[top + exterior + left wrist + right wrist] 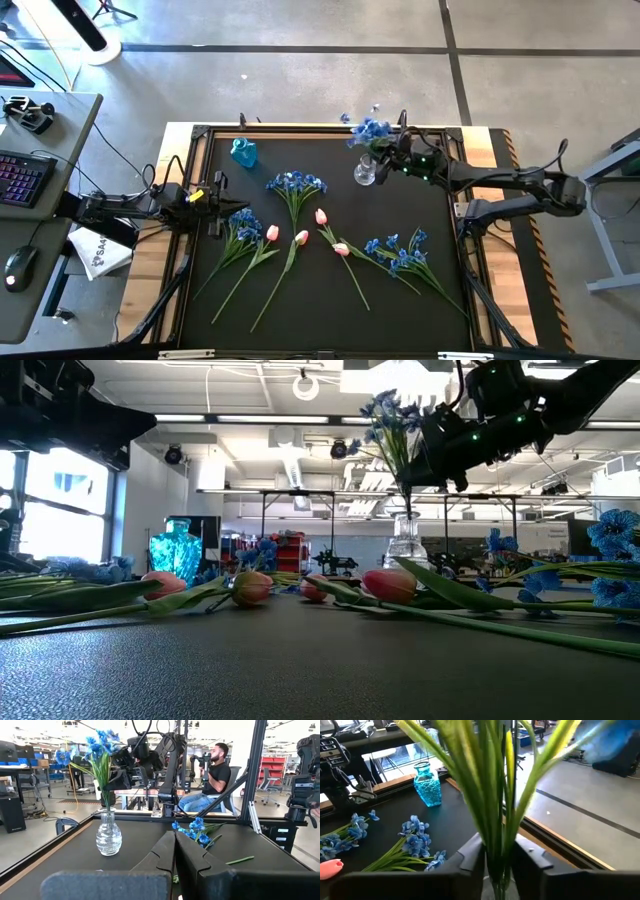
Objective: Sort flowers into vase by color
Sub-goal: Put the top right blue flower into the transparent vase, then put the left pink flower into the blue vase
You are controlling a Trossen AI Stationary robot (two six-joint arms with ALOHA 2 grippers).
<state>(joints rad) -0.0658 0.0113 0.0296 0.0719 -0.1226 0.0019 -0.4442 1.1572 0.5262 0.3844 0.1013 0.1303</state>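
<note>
Overhead, the right gripper (392, 150) sits at the upper right of the frame, over the clear glass vase (365, 171).
Its fingers (470, 855) flank the stems of a blue flower bunch (370, 130) standing roughly upright in that vase, blossoms above; whether they grip or have let go cannot be told. Four pink tulips (301, 238) and more blue bunches (296, 184) lie mid-frame, blooms toward the top edge. At left, the left gripper (217, 195) waits clenched and empty.
</note>
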